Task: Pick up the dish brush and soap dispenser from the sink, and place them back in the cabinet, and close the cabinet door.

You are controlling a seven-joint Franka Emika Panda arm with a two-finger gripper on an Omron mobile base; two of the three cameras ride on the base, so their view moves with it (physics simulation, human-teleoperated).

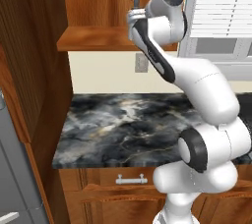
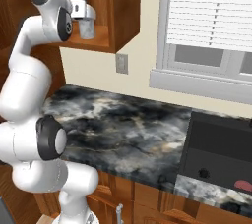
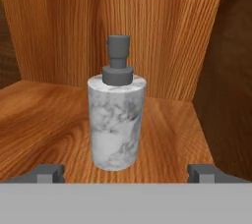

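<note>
Soap dispenser (image 3: 116, 120): white marbled bottle, dark pump top, standing upright on the shelf floor of the cabinet (image 3: 44, 120), toward its right wall. End effector (image 3: 125, 173): fingers spread wide, one tip either side of the bottle, neither touching; holding nothing. Dish brush (image 2: 244, 185): reddish head visible low in the sink (image 2: 216, 154), well apart from the arm, across the marbled surface (image 2: 123, 125). Step in hand, as judged: bottle delivered, release complete. Handling advice: draw the hand straight back out along its own line, keeping both fingers off the bottle so it is not tipped, then turn to the brush.
</note>
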